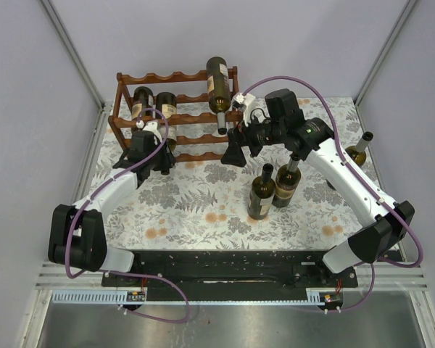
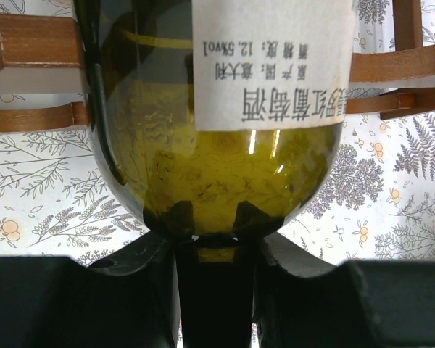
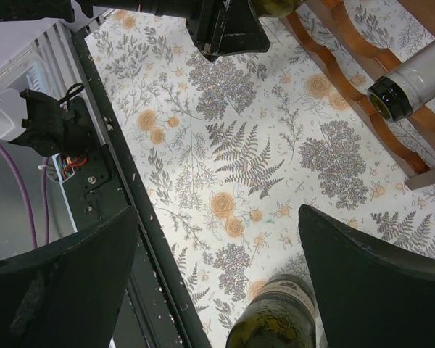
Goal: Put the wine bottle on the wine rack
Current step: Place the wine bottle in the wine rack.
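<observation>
"Top external view, nearest first: what stands on the surface (image 1: pixel 188 210)?"

"Two upright bottles (image 1: pixel 262 192), touching side by side, right of the middle on the floral cloth. A third bottle (image 1: pixel 358 151) stands by the right edge, partly behind the right arm."

"And the right hand (image 1: pixel 243 146)?"

"Just beyond the pair, over the cloth and near the rack's right end. Its fingers are spread wide and hold nothing. The right wrist view shows bare cloth between them and a bottle top at the bottom edge."

"The left hand (image 2: pixel 217 250)?"

"Clamped on the neck of the wine bottle (image 2: pixel 217 145). The left wrist view shows both fingers (image 2: pixel 130 283) pressed on the neck, just under the shoulder."

"Where does that bottle lie?"

"On its side in the wine rack (image 1: pixel 181 119), in the left part, neck pointing near, body across the wavy rails. Just beside it on the left lies another bottle (image 1: pixel 141 105)."

"Anything farther?"

"On the top tier at the right end lies one more bottle (image 1: pixel 217 83), its neck jutting out over the near rail."
</observation>
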### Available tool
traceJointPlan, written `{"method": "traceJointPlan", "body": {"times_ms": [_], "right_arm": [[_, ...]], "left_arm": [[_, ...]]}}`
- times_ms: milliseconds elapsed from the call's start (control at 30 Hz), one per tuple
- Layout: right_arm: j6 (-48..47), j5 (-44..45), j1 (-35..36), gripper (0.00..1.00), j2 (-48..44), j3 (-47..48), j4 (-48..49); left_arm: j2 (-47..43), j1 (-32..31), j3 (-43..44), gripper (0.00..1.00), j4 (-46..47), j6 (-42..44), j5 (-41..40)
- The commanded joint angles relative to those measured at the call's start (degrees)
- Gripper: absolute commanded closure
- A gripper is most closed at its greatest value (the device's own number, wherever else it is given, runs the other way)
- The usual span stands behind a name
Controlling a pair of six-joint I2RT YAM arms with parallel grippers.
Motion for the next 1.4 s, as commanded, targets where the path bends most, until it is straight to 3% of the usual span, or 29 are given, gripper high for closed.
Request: {"method": "traceJointPlan", "body": {"times_ms": [0,300,1033,1100,1167,1367], "right_arm": [[-0.8,-1.4,-0.3,0.00,-2.0,0.0,2.0],[-0.9,-1.2,-0.4,0.01,-2.3,-0.3,2.0],[-1.6,-1.1,-0.4,0.00,-3.0,-1.5,2.0],[-1.6,-1.2,-0.5,0.01,-3.0,-1.4,2.1],[-1.5,-1.2,-0.5,0.01,-3.0,-1.4,2.1],[-1.6,-1.1,-0.5,0.01,-3.4,-1.7,2.0]], "left_arm": [[-0.9,-0.1,1.7,0.79,12.2,2.2,-2.9],[-0.2,-0.2,3.0,0.75,10.8,2.2,-3.7],[-4.7,-0.2,2.3,0.52,10.6,4.8,-4.4],[-4.9,-0.2,1.1,0.72,11.8,5.4,-4.3],[-4.7,-0.2,0.5,0.98,12.5,5.5,-4.0],[-3.7,-0.2,0.7,0.98,11.5,5.2,-3.8]]}}
